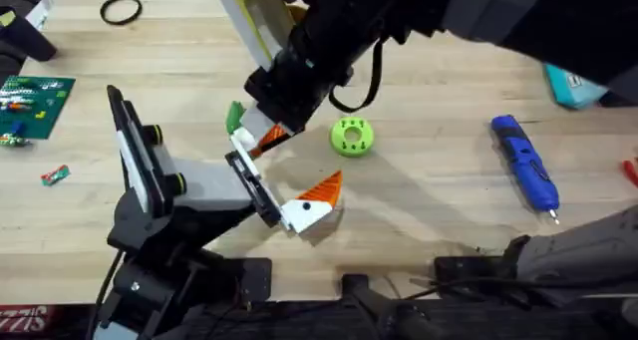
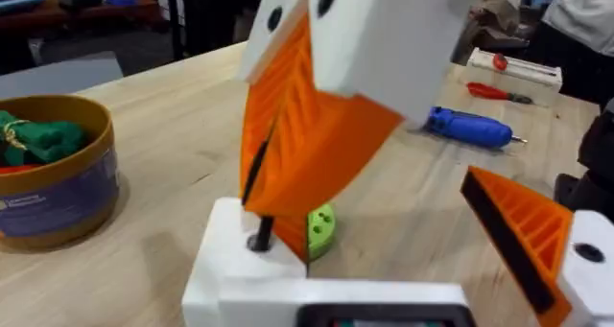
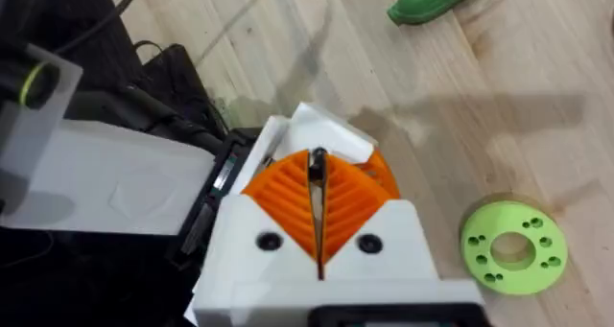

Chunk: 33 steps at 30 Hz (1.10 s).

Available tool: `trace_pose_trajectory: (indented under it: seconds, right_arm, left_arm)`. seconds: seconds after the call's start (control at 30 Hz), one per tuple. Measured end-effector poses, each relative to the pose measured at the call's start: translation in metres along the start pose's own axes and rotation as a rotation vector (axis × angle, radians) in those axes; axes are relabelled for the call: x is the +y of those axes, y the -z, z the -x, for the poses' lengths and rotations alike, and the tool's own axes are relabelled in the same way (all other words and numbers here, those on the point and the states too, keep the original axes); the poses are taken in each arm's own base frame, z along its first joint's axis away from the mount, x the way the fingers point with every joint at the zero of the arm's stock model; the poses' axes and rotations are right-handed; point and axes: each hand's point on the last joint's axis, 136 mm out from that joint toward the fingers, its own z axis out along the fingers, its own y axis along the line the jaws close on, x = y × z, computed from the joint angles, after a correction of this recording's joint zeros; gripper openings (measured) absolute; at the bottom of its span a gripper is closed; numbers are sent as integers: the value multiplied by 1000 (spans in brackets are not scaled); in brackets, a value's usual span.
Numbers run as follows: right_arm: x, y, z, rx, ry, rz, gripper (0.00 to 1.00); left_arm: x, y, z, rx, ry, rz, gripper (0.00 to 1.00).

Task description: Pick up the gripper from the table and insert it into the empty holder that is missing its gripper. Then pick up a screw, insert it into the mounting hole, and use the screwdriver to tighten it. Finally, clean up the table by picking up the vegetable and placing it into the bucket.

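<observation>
Legible text: one partial item. At the lower left corner of the overhead view, a red strip (image 1: 22,316) at the frame edge carries white block letters, seemingly "SIZZ", cut off by the edge. The tub (image 2: 58,198) at the left of the left wrist view bears a dark blue label with pale lettering, unreadable. The teal object (image 1: 572,85) at the upper right of the overhead view has a white label, print too small to read.
</observation>
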Motion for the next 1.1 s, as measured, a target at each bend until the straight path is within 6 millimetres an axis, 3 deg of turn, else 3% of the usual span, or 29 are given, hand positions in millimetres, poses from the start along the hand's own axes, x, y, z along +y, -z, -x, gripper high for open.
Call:
trace_pose_trajectory:
  seconds: [0.63, 1.1]
  right_arm:
    - [-3, -9, 8, -13, 5, 0, 4]
    - [-4, -11, 3, 10, -4, 0, 4]
  left_arm:
    - [0, 0, 0, 0, 8, -1, 986]
    - [-1, 0, 0, 1, 8, -4, 986]
